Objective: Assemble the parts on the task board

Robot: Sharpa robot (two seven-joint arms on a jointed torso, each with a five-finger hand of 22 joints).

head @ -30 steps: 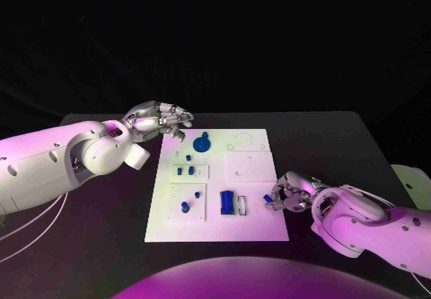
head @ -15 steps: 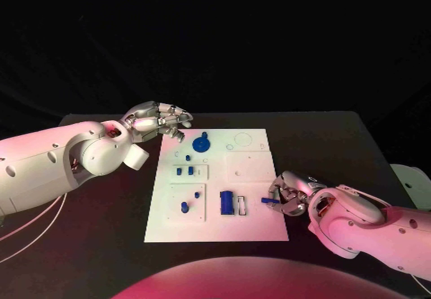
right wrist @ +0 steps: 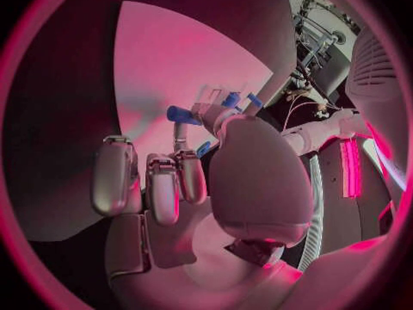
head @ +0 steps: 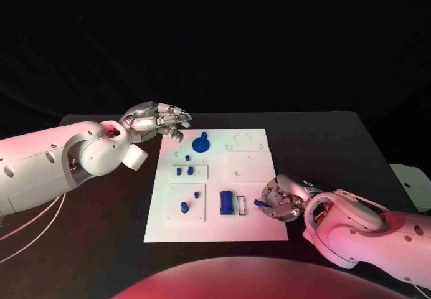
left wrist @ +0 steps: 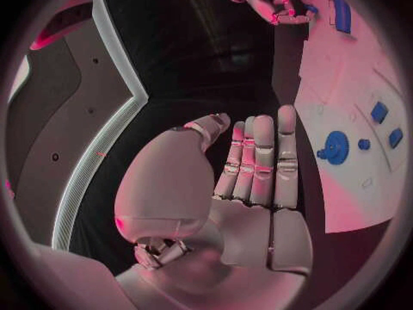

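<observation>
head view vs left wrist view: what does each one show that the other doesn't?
Head view alone: the whole task board on the black table, its near blue parts such as the rectangular block, and the small blue part pinched in the right hand.

Left wrist view alone: the inner side of the left hand, its fingers straight and side by side, holding nothing.

Both: the blue gear, the board's far end, and both hands.
</observation>
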